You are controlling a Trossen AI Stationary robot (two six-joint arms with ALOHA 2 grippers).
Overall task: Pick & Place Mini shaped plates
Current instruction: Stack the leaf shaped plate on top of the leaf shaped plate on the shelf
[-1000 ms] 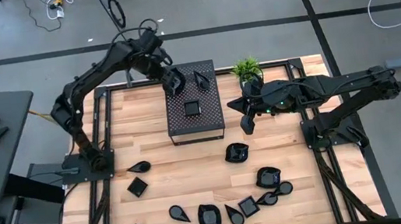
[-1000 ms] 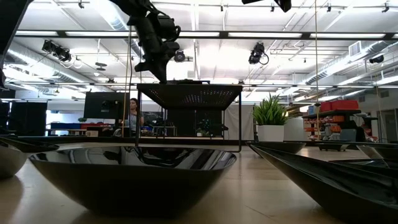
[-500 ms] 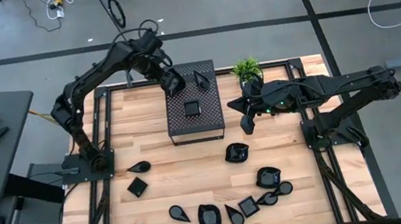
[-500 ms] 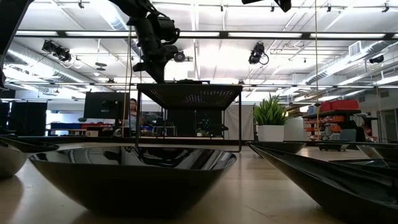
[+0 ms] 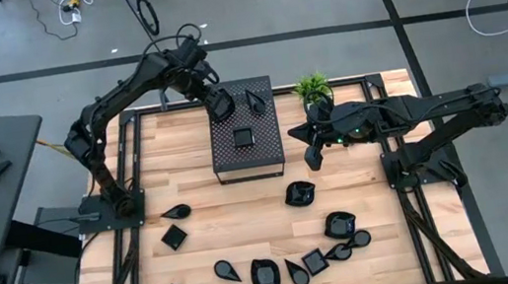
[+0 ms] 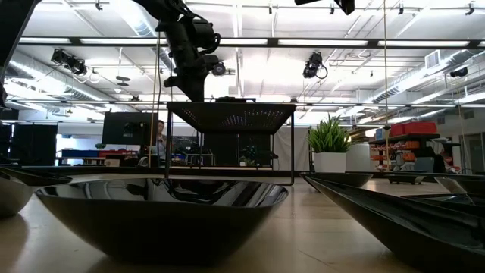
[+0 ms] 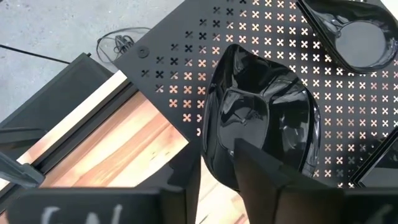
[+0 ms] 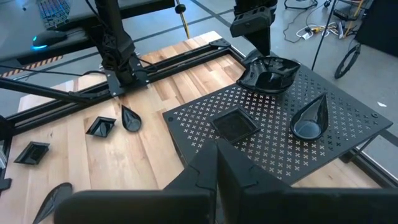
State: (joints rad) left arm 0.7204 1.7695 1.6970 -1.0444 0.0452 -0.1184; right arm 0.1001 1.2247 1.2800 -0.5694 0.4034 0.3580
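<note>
Left gripper over the far-left corner of the perforated box, jaws slightly spread around a rounded-leaf plate resting on the box top; one finger sits inside the dish. Teardrop plate and square plate also on the box. Right gripper hovers beside the box, jaws pressed together, empty. Other plates scattered on the tabletop.
</note>
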